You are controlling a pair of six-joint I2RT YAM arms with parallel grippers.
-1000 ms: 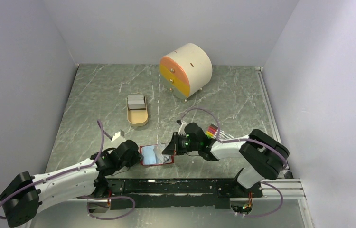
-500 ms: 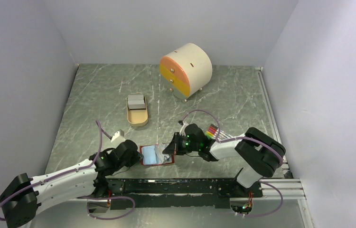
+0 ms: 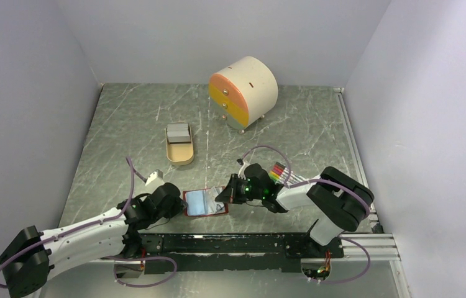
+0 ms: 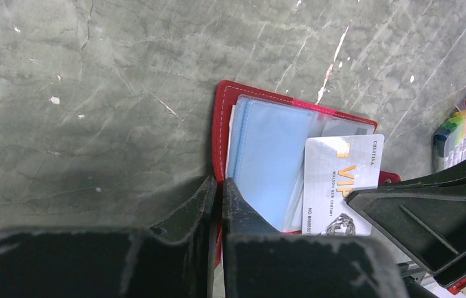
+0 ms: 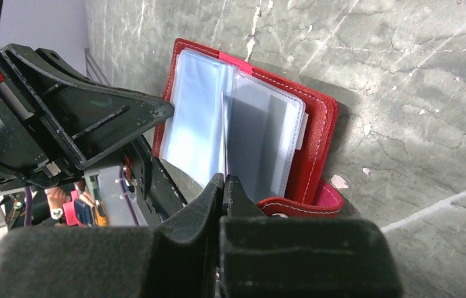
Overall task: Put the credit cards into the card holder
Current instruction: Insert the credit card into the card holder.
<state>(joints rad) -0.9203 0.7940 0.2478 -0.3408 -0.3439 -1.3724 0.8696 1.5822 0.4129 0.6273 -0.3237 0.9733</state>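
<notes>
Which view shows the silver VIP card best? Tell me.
Left wrist: the silver card shows face-on over the open card holder, print readable. Right wrist shows the pockets, no card face. Top view: too small to tell.

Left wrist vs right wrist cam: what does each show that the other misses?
Left wrist only: the printed VIP face of a silver card over the right-hand pockets, plus the rainbow sticks. Right wrist only: the silver card edge-on in the right pincer's tips. Both: the open red card holder, the left pincer shut on its edge, and the right pincer shut at the sleeves.
</notes>
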